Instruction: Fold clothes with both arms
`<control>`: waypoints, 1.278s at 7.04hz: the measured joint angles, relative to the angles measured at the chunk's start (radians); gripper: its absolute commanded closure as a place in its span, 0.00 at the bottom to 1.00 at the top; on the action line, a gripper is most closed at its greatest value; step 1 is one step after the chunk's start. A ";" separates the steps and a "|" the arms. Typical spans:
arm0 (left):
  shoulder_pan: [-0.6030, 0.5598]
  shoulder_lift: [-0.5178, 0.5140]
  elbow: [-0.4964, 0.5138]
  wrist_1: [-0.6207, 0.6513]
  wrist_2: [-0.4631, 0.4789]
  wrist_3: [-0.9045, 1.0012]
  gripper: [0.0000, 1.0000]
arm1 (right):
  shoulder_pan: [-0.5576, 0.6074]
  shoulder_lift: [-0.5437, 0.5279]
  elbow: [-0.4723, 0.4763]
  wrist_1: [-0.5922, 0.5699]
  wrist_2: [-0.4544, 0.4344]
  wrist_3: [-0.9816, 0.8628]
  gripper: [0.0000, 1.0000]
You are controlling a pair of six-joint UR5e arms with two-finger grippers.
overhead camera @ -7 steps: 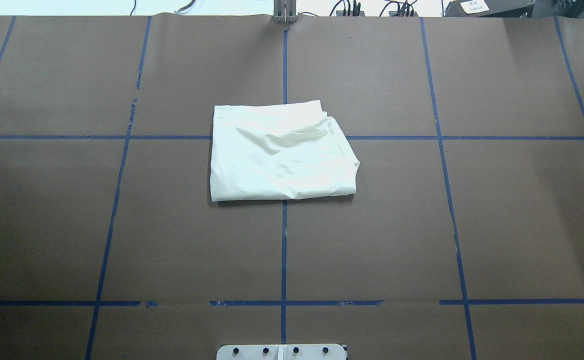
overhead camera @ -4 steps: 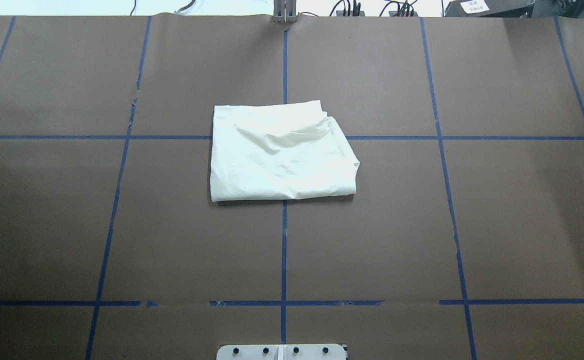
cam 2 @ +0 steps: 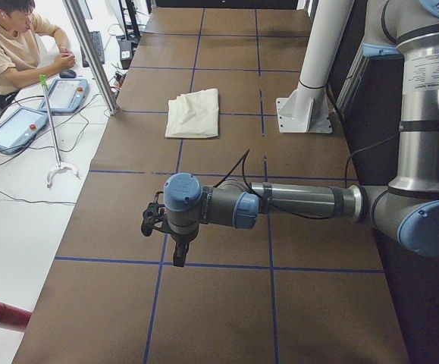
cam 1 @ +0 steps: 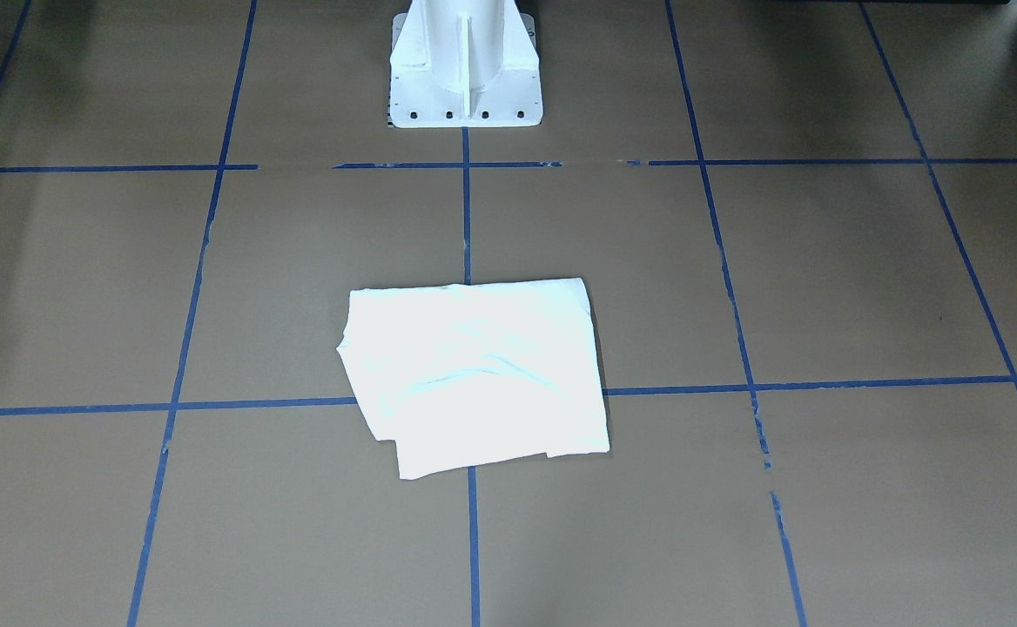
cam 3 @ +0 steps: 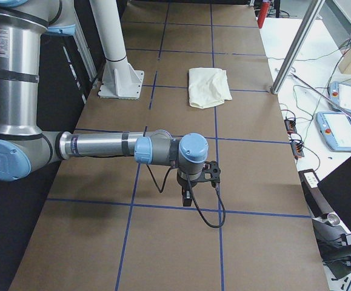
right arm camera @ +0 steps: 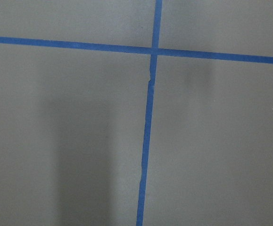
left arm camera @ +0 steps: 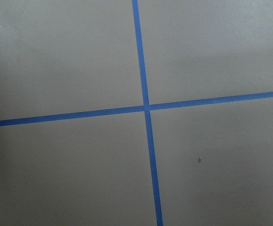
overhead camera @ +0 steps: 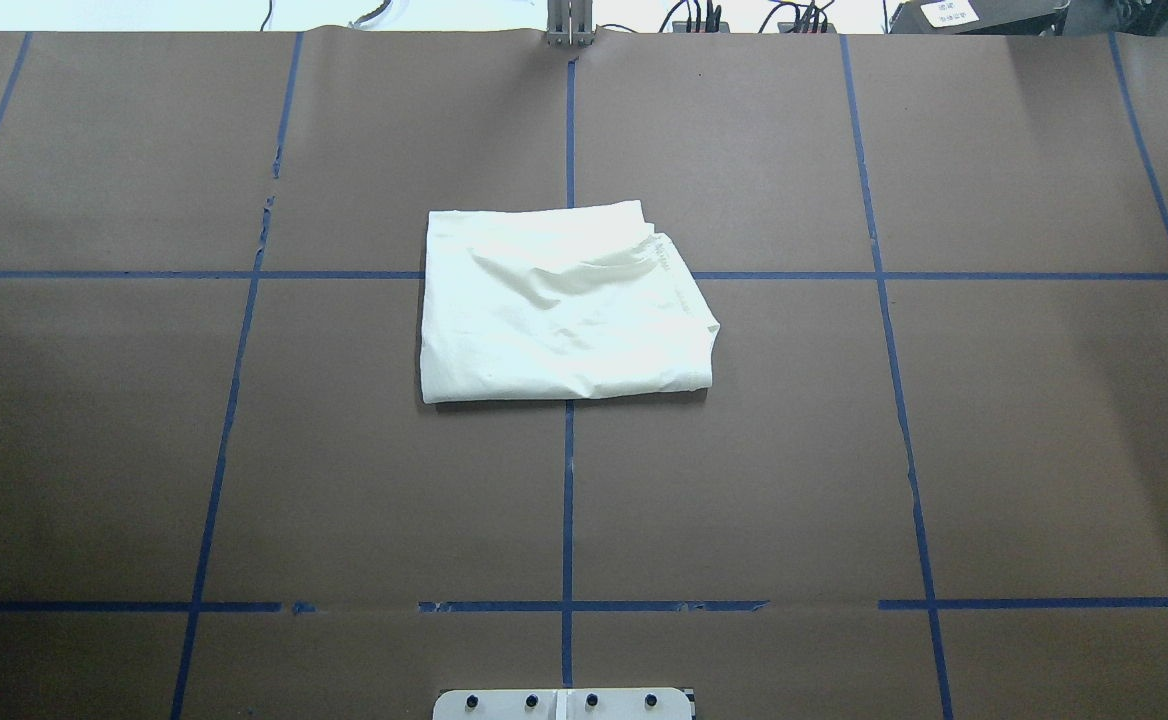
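The clothes (overhead camera: 564, 300) lie as a folded cream-white rectangle at the table's middle, plain side up, with no print showing; they also show in the other views (cam 1: 474, 374) (cam 2: 193, 114) (cam 3: 208, 86). Both arms are held far out over the table's ends, well away from the clothes. The left gripper (cam 2: 179, 256) points down over the brown paper, as does the right gripper (cam 3: 187, 199). I cannot tell whether either is open or shut. Nothing is between the fingers. Both wrist views show only brown paper and blue tape crosses.
The white pedestal base (cam 1: 465, 70) stands at the robot's side of the table. A person (cam 2: 10, 45) sits beyond the far edge by teach pendants (cam 2: 64, 95). A metal post (cam 2: 90, 53) rises at that edge. Blue tape lines (overhead camera: 568, 500) grid the brown paper.
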 measured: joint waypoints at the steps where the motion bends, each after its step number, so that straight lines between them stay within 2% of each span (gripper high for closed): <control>1: 0.000 0.003 0.000 0.000 0.000 0.000 0.00 | 0.000 0.000 0.002 0.000 0.000 0.000 0.00; 4: -0.001 0.008 0.000 0.000 0.001 -0.001 0.00 | 0.000 0.000 0.004 0.001 0.000 0.000 0.00; 6: -0.002 0.010 -0.007 0.008 0.039 -0.003 0.00 | 0.000 0.001 0.006 0.001 0.000 0.000 0.00; 9: -0.004 0.023 -0.019 0.116 0.071 -0.004 0.00 | 0.000 0.000 0.008 0.001 0.000 0.000 0.00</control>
